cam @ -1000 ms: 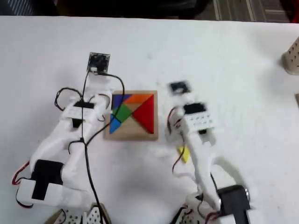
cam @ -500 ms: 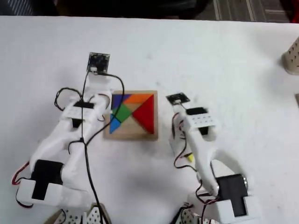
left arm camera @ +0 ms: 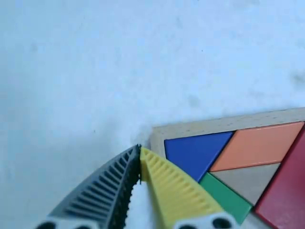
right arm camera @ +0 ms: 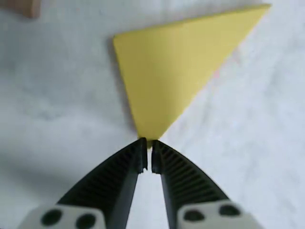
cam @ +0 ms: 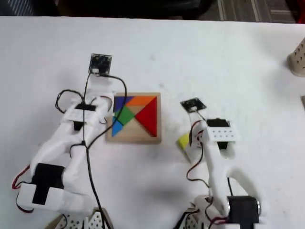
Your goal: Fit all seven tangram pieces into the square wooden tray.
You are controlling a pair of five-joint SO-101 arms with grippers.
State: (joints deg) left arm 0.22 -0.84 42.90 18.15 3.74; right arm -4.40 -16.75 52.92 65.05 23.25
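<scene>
White table [cam: 238, 57] bears the wooden tray [cam: 135, 137], left gripper [left arm camera: 139, 157] clenched at its far-left corner, right gripper [right arm camera: 147, 148] clenched against the yellow triangle [right arm camera: 176, 62].

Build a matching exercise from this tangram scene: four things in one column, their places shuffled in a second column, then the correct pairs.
Things
1. yellow triangle
2. red triangle
3. left end effector
4. right end effector

Places
A. at a corner of the wooden tray, next to the blue piece
B. inside the tray
C. flat on the table, outside the tray
D. tips at a corner of the yellow triangle

Pairs: 1-C, 2-B, 3-A, 4-D
</scene>
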